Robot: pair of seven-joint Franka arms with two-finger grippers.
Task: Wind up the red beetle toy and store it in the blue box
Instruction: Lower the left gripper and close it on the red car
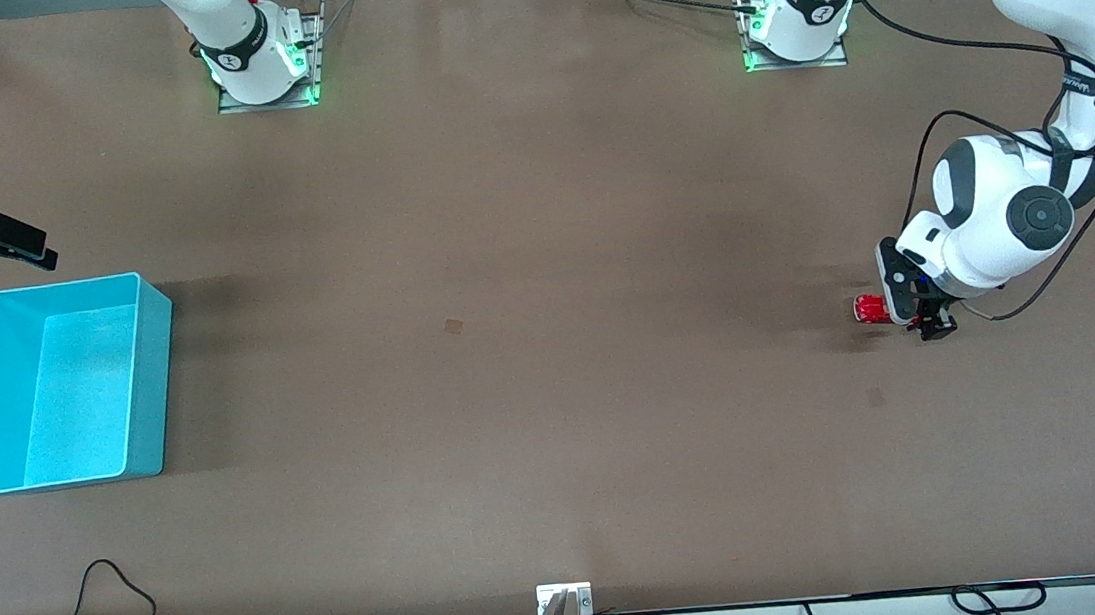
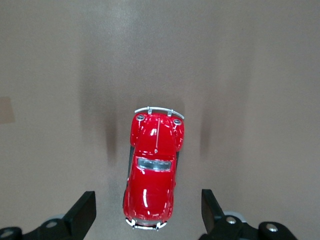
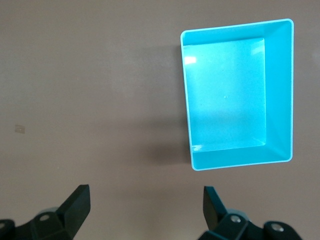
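The red beetle toy (image 1: 869, 308) stands on the brown table at the left arm's end. In the left wrist view the red beetle toy (image 2: 152, 170) lies lengthwise, its rear bumper between the two black fingers. My left gripper (image 1: 922, 320) (image 2: 147, 206) is open, low over the toy's rear, with a gap on each side. The blue box (image 1: 63, 285) stands empty at the right arm's end. My right gripper (image 1: 19, 243) (image 3: 145, 200) is open and empty, over bare table beside the box (image 3: 235, 27).
A small tan mark (image 1: 454, 326) lies near the table's middle. Cables and a small white fitting (image 1: 563, 597) run along the table edge nearest the front camera. The arm bases (image 1: 263, 64) stand at the edge farthest from it.
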